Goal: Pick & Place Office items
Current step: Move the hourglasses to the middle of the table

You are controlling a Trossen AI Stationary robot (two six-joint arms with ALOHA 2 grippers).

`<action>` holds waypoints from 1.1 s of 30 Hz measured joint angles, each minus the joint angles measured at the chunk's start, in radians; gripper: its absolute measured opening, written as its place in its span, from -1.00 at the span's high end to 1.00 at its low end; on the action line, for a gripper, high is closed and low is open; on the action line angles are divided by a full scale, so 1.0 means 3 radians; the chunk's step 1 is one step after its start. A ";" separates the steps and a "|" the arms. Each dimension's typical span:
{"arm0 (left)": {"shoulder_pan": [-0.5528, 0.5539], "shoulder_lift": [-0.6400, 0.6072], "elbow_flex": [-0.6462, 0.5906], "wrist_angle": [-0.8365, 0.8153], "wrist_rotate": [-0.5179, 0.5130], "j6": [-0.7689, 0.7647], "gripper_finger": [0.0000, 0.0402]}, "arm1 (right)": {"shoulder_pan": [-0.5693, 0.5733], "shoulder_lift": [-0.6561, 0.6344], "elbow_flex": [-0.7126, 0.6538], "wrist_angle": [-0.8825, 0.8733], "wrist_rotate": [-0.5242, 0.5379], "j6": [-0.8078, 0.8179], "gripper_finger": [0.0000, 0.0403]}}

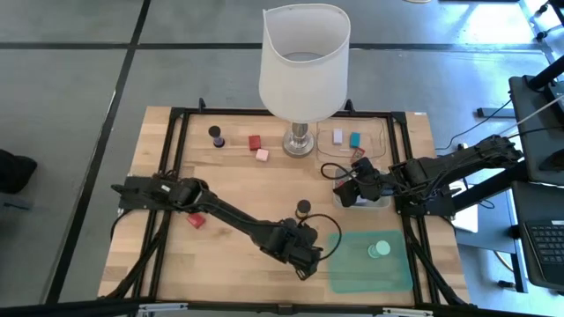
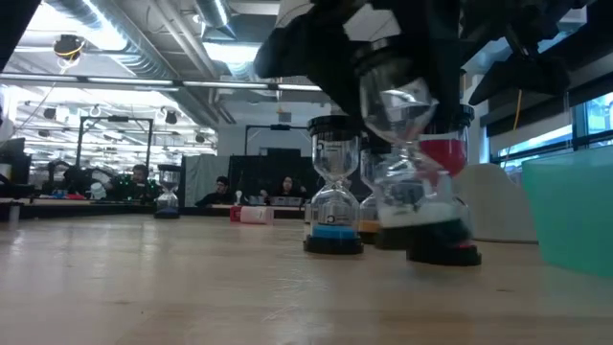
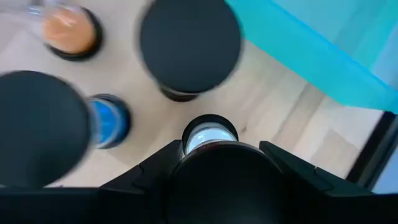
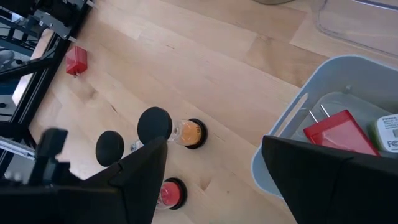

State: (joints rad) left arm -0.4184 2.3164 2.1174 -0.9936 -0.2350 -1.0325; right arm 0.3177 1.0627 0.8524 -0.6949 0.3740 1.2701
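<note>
My left gripper [image 1: 302, 254] is shut on a small hourglass [image 3: 208, 134] with black caps, just left of the green bin [image 1: 370, 264]. Three more hourglasses stand beside it on their bases: a blue-sand one [image 2: 335, 196], an orange-sand one [image 4: 188, 132] and a red-sand one [image 2: 443, 182]. A mint-green object stands in the bin. My right gripper [image 1: 351, 189] hangs open over the grey tray [image 4: 292, 124], with nothing between its fingers. Red blocks [image 1: 196, 220] [image 1: 255, 141] and a pink block [image 1: 262, 155] lie on the wood. My left gripper pinches the hourglass's black top cap [image 3: 224, 180] between its two fingers, coming steeply from above. The hourglass hangs roughly upright below the fingers, its lower bulb [image 2: 402, 187] close over the table. I cannot tell whether its base touches the wood.
A large white-shaded lamp [image 1: 304, 62] stands at the far middle. Beside it a clear tray [image 1: 352, 141] holds a white and a teal block. The grey tray holds a red block [image 4: 339, 134]. Another black-capped hourglass [image 1: 216, 134] stands far left. A black frame [image 1: 167, 194] rims the table.
</note>
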 joint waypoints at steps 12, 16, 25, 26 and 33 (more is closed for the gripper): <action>-0.0082 0.0133 0.0189 0.0107 0.0070 0.0508 0.00 | 0.0000 0.0000 0.0001 0.0013 0.0000 0.0000 -0.33; -0.0135 0.0133 0.0189 0.0088 0.0050 0.0647 0.00 | 0.0000 0.0001 0.0000 0.0013 0.0000 0.0000 -0.33; -0.0159 0.0149 0.0155 0.0118 -0.0107 0.0993 -0.01 | 0.0001 0.0000 0.0001 0.0013 0.0000 0.0000 -0.33; -0.0159 0.0161 0.0156 0.0144 -0.0100 0.1022 -0.01 | 0.0000 0.0001 0.0000 0.0013 0.0000 0.0000 -0.33; -0.0159 0.0171 0.0152 0.0185 -0.0085 0.1125 -0.02 | 0.0000 0.0000 0.0000 0.0024 0.0000 0.0000 -0.33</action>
State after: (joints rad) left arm -0.4660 2.3676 2.1629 -0.9382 -0.2604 -0.6949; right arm 0.3178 1.0627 0.8524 -0.6878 0.3740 1.2701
